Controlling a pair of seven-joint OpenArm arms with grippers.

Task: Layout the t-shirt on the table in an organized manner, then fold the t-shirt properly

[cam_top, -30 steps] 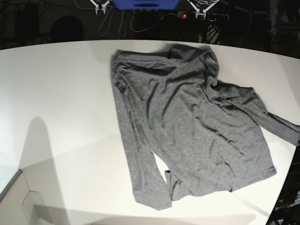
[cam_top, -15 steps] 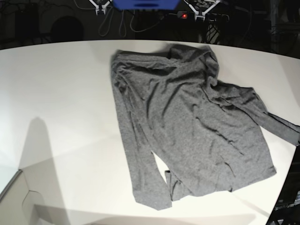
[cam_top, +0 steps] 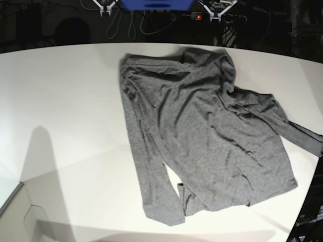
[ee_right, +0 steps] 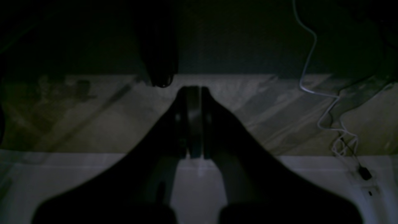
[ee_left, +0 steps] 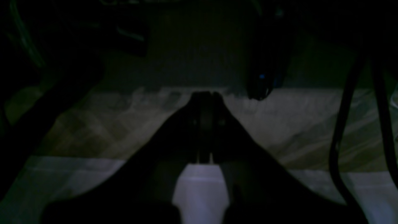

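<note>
The dark-grey t-shirt (cam_top: 202,131) lies spread but wrinkled on the white table (cam_top: 65,101), right of centre. One long sleeve reaches the table's right edge (cam_top: 309,139), and the other is folded along the shirt's left side. Both grippers sit beyond the far edge, well clear of the shirt. My left gripper (cam_top: 216,12) is at the top right and my right gripper (cam_top: 103,8) is at the top left. In the dark left wrist view my left gripper (ee_left: 205,95) has its jaws together and empty. In the right wrist view my right gripper (ee_right: 192,90) shows the same.
A blue box (cam_top: 156,4) and cables (cam_top: 126,25) lie behind the table. A white cable (ee_right: 323,118) trails on the floor. A dark post (ee_left: 264,62) hangs ahead of the left gripper. A pale panel (cam_top: 15,212) sits at the near left corner.
The shirt has not moved. Both grippers at the far edge have shifted only slightly.
</note>
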